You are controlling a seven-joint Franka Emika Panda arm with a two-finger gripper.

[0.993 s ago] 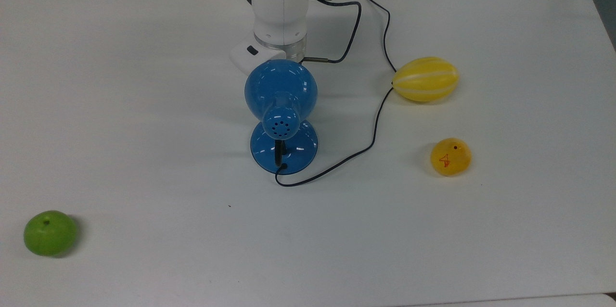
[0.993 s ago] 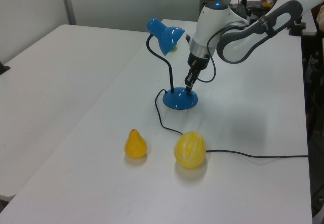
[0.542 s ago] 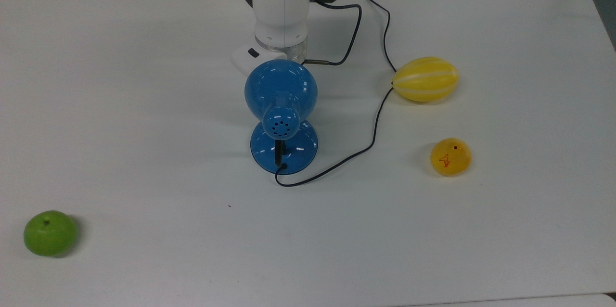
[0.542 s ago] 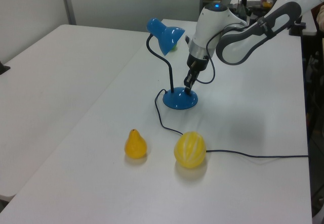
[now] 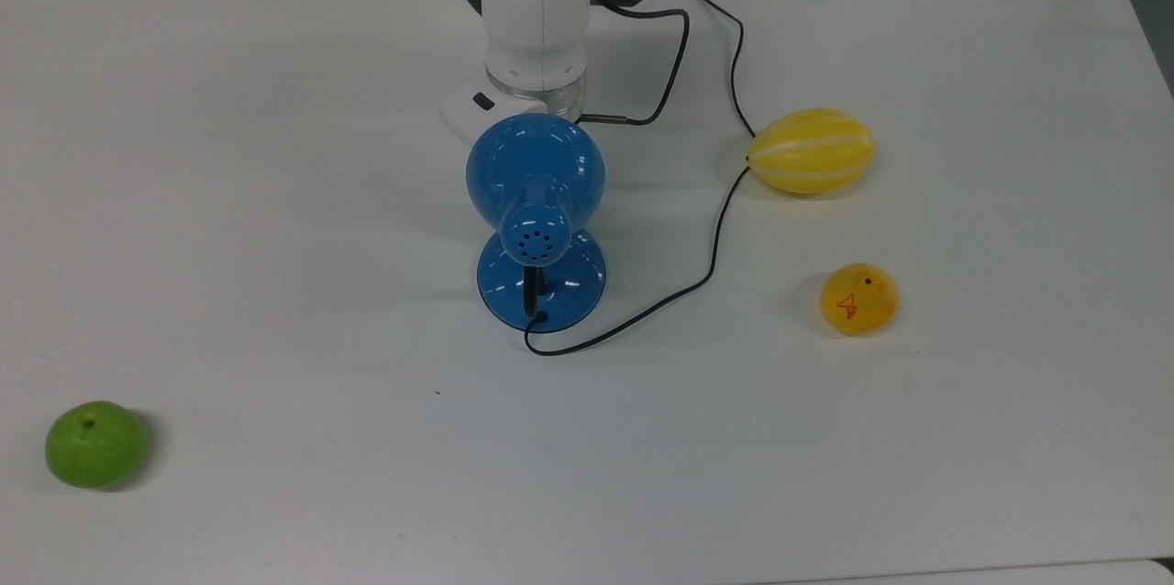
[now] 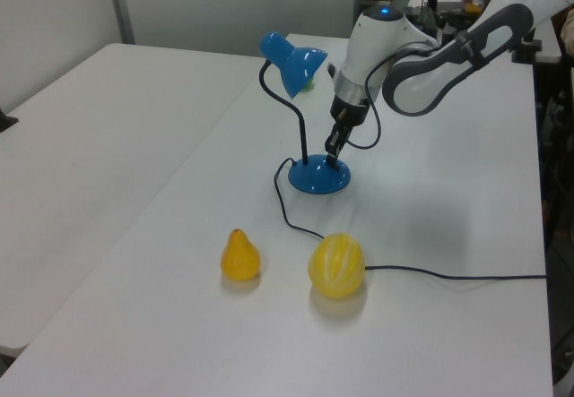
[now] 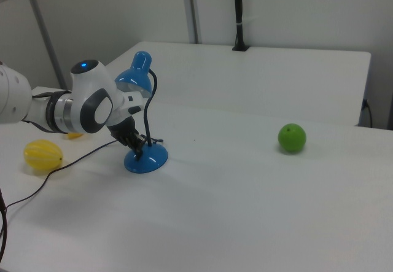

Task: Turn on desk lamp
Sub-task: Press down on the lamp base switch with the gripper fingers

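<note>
The desk lamp stands mid-table, its glossy blue dome shade point(image 5: 535, 168) over a round blue base point(image 5: 541, 287) with a black neck. In the left view the shade point(image 6: 291, 59) faces down and right and gives off no glow. My gripper point(image 6: 334, 151) points down at the far edge of the base point(image 6: 318, 177), fingers together, its tip at or just above the surface. In the right view the gripper point(image 7: 136, 146) sits beside the neck, over the base point(image 7: 146, 159). In the top view the arm's white wrist point(image 5: 537, 16) rises behind the shade.
The lamp's thin black cord point(image 5: 706, 264) loops off toward a yellow striped melon point(image 5: 810, 150). A yellow pear point(image 5: 858, 298) lies nearer the front, on the top view's right. At the top view's front left sits a green apple point(image 5: 95, 443).
The arm's wrist has shifted slightly toward the top view's right. The gripper tip stays at the lamp base, and the lamp and fruit have not moved.
</note>
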